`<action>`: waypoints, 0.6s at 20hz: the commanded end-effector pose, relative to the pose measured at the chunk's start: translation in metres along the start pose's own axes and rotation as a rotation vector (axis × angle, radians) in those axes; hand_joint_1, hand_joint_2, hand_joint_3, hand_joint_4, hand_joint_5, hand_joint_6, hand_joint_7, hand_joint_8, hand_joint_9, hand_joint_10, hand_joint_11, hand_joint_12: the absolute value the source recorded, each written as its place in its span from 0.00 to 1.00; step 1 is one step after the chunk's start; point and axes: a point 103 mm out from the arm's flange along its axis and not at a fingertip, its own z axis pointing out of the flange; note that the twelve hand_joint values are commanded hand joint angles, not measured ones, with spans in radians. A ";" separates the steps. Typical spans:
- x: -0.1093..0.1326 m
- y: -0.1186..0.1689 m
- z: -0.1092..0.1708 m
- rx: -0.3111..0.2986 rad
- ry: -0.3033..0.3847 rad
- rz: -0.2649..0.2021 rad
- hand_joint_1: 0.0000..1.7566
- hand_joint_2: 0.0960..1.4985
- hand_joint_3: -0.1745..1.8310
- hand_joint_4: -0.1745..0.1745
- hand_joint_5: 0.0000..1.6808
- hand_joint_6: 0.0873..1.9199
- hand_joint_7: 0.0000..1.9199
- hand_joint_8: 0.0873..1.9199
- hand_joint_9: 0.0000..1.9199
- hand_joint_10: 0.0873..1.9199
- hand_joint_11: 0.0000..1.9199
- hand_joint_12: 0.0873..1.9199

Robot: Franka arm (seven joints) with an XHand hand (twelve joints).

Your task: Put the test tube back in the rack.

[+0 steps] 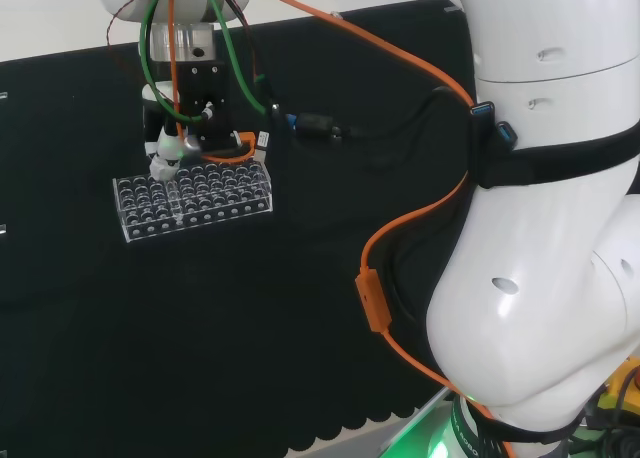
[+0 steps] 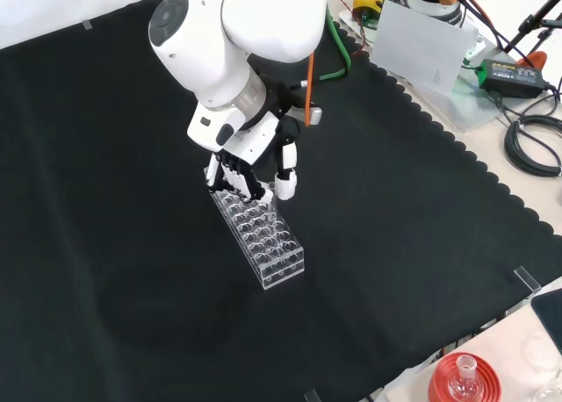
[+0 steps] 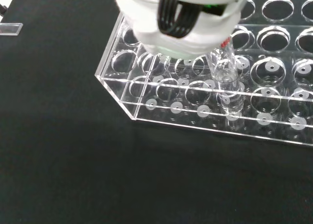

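Hand (image 3: 183, 18) close over rack (image 3: 161, 94), fingers pinching tube (image 3: 226, 79), tip already down a near-edge hole. Risk: tilted release, tube jamming or tipping the rack.

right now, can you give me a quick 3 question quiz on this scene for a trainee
1. True or false: in the wrist view, the test tube already reaches down into a hole of the rack.
2. Multiple choice: in the front view, the hand is over which part of the rack? A) the end farther from the camera B) the end nearer the camera C) off the rack, on the cloth
3. In a few words: what is the rack made of, going by its look?

Key
1. True; the tube passes through a hole in the top plate near one end.
2. A.
3. Clear plastic or glass, with rows of round holes.
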 end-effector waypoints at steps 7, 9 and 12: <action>0.002 -0.006 -0.003 0.034 0.031 -0.034 0.66 0.28 0.49 0.41 0.44 0.46 0.50 0.35 0.45 0.37 0.14 0.77; 0.004 -0.008 -0.009 0.026 0.033 -0.040 0.66 0.28 0.49 0.41 0.44 0.46 0.49 0.36 0.44 0.37 0.13 0.77; 0.007 -0.016 -0.027 -0.002 0.016 -0.060 0.66 0.28 0.48 0.41 0.44 0.45 0.49 0.36 0.44 0.38 0.13 0.77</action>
